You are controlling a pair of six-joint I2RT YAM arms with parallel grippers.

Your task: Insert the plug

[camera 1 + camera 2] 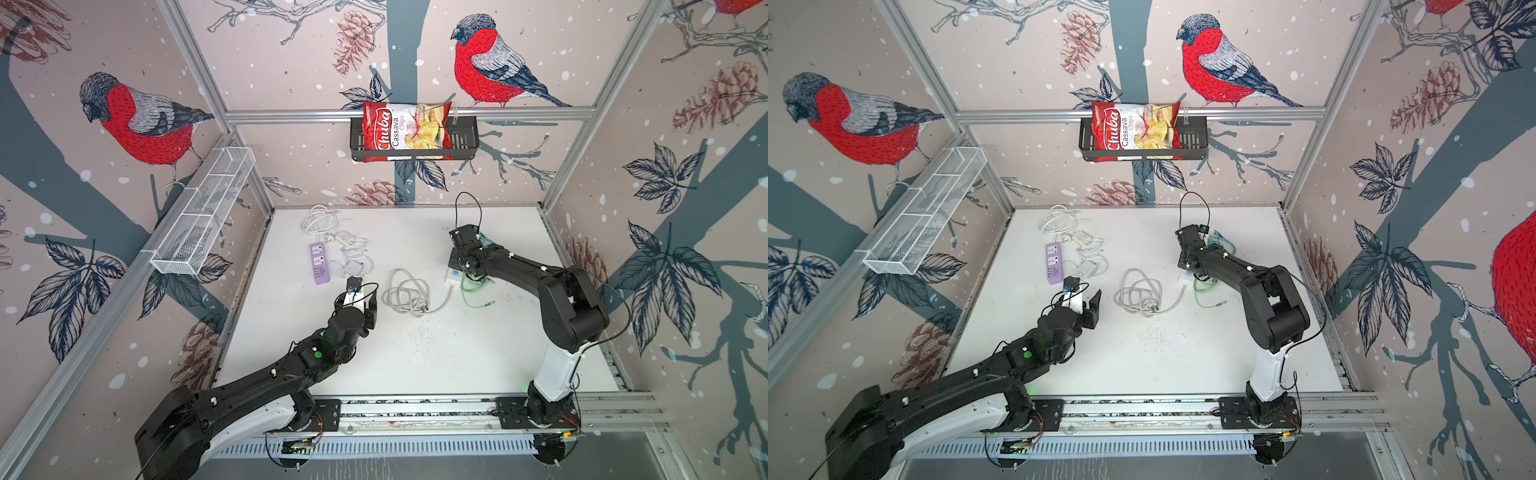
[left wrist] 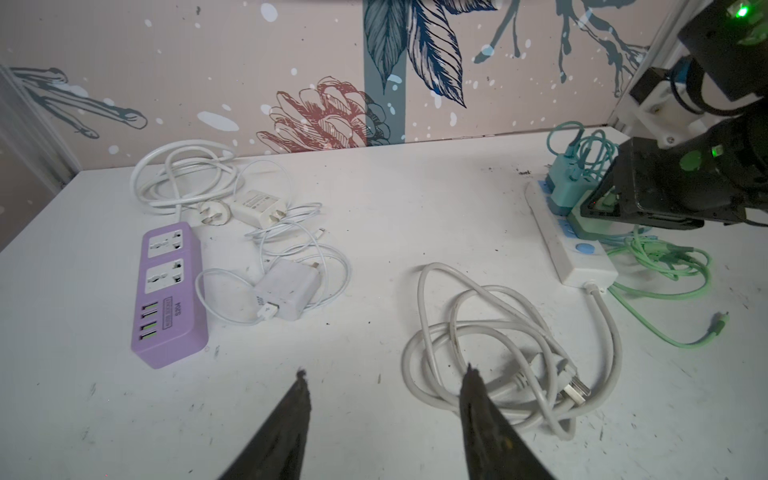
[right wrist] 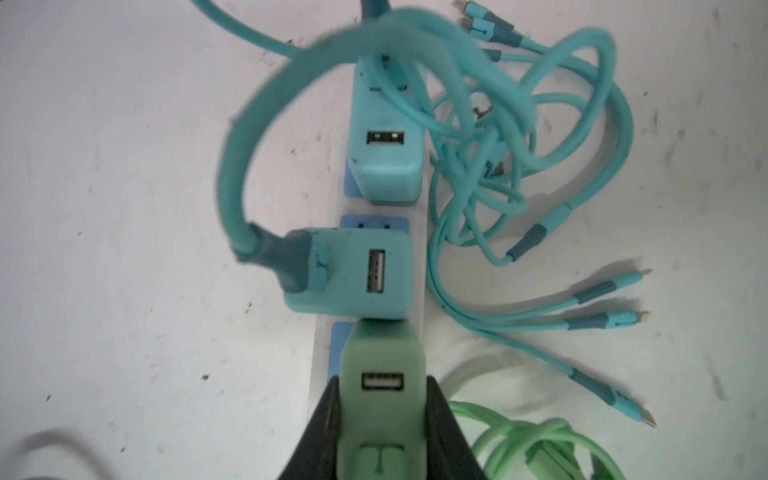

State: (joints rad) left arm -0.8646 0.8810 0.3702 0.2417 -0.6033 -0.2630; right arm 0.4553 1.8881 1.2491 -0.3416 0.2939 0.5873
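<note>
Grasping green plug [image 3: 382, 353]: right hand [image 3: 382, 380], plug seemingly seated on white strip [image 2: 582, 266]; left hand [image 2: 384, 370] released, well apart.

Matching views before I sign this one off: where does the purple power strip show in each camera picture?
In both top views: purple power strip left of the table's middle, toward its far edge.
Left wrist view: at the left, beside white chargers.
Right wrist view: not in it.
Shared landmark: the white power strip, in all four; the right pincer grips a green charger over it.
</note>
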